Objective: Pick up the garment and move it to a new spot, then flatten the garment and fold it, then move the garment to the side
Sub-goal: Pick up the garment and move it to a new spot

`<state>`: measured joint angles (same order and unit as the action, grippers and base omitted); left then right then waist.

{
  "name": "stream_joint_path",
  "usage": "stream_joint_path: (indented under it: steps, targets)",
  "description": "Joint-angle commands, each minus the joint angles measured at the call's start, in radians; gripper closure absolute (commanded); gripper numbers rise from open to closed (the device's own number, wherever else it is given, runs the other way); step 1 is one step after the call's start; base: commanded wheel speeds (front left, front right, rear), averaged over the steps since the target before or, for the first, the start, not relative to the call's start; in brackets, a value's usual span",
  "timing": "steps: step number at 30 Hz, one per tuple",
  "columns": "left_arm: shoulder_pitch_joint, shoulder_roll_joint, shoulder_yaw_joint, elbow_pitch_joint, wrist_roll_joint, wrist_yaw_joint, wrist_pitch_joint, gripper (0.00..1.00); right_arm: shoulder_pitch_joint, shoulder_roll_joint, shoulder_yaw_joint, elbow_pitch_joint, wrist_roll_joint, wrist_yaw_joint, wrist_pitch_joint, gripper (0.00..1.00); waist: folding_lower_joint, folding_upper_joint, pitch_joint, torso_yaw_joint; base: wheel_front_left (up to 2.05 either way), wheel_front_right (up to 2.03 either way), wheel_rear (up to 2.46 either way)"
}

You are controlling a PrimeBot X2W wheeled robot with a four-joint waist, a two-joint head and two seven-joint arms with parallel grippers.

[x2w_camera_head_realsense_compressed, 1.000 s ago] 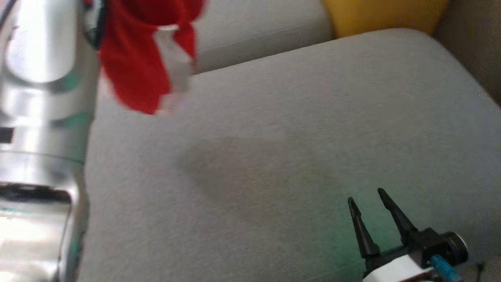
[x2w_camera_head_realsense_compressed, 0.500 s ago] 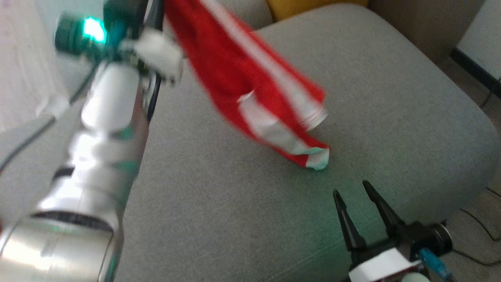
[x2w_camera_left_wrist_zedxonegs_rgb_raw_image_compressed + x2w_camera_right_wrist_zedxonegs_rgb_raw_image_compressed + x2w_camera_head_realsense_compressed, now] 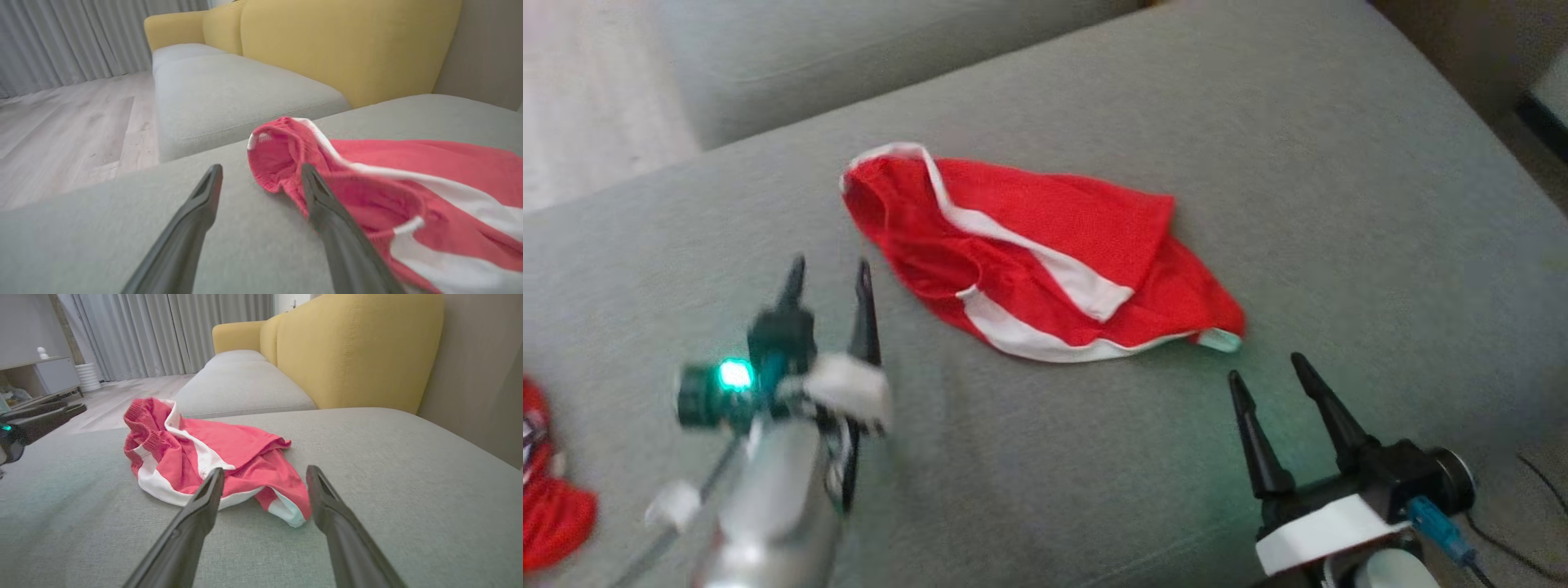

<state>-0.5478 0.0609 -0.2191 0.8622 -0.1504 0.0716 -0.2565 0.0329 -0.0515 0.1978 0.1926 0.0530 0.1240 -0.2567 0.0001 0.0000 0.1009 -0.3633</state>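
Garment (image 3: 1045, 261): red cloth with white stripes lay crumpled and part folded over itself, near the middle of the grey seat cushion (image 3: 1380, 163).
Garment detail: a ribbed band end stood bunched up at its far left; a pale corner lay at its near right edge.
Left gripper (image 3: 829, 264): low over the cushion, just beside the garment's left edge, tips pointing toward the back of the seat.
Left fingers: spread wide and free of the cloth. In the left wrist view one finger overlapped the garment's edge; contact could not be told.
Right gripper (image 3: 1266, 367): near the cushion's front, just short of the garment's pale corner, apart from it.
Right fingers: spread wide, with bare cushion between them.
Second red item (image 3: 551, 506): lay at the far left of the head view, well apart from the garment; too blurred to tell more.
Surroundings: a yellow backrest (image 3: 347, 45) stood behind the seat; pale wood floor (image 3: 69, 114) and grey curtains (image 3: 163, 330) lay beyond.
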Motion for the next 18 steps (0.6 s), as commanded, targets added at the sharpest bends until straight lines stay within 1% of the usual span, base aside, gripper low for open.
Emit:
stream_joint_path:
  steps: [1,2,6,8,10,11,12,15,18]
  targets:
    - [0.043,0.01,0.034,-0.083,-0.013,0.001,-0.005,0.0,-0.003,0.001,0.009,-0.024,0.001,0.007,-0.005,0.0,-0.0001,0.0,-0.043,0.075,0.0,0.0,0.0]
    - [0.095,0.004,0.034,-0.137,-0.018,-0.006,-0.005,0.0,0.006,0.001,0.003,-0.021,0.0,0.007,-0.005,0.0,-0.0001,0.0,-0.057,0.097,0.0,0.0,0.0]
    - [0.321,-0.009,0.034,-0.365,-0.034,0.008,-0.005,0.0,0.046,0.0,-0.02,-0.008,-0.001,0.007,-0.005,0.0,-0.0001,0.0,-0.111,0.191,0.0,0.0,0.0]
    - [0.423,-0.01,0.007,-0.467,-0.044,0.013,-0.005,0.0,0.064,-0.002,-0.034,-0.004,0.002,0.007,-0.005,0.0,-0.0001,0.0,-0.13,0.235,0.0,0.0,0.0]
    - [0.511,-0.01,-0.024,-0.552,-0.057,0.03,-0.005,0.0,0.083,-0.004,-0.049,0.001,0.007,0.007,-0.005,0.0,-0.0001,0.0,-0.152,0.278,0.0,0.0,0.0]
    - [0.549,-0.01,-0.034,-0.588,-0.058,0.039,-0.005,0.0,0.093,-0.005,-0.056,0.002,0.011,0.007,-0.005,0.0,-0.0001,0.0,-0.163,0.296,0.0,0.0,0.0]
    - [0.549,-0.01,-0.034,-0.588,-0.058,0.039,-0.005,0.0,0.093,-0.005,-0.056,0.002,0.011,0.007,-0.005,0.0,-0.0001,0.0,-0.163,0.296,0.0,0.0,0.0]
    - [0.635,-0.01,-0.053,-0.677,-0.041,0.059,-0.005,0.0,0.126,-0.005,-0.08,-0.002,0.02,0.007,-0.005,0.0,-0.0001,0.0,-0.194,0.345,0.0,0.0,0.0]
    - [0.699,-0.01,-0.047,-0.73,-0.034,0.076,-0.005,0.0,0.156,-0.004,-0.094,-0.011,0.03,0.007,-0.005,0.0,-0.0001,0.0,-0.224,0.371,0.0,0.0,0.0]
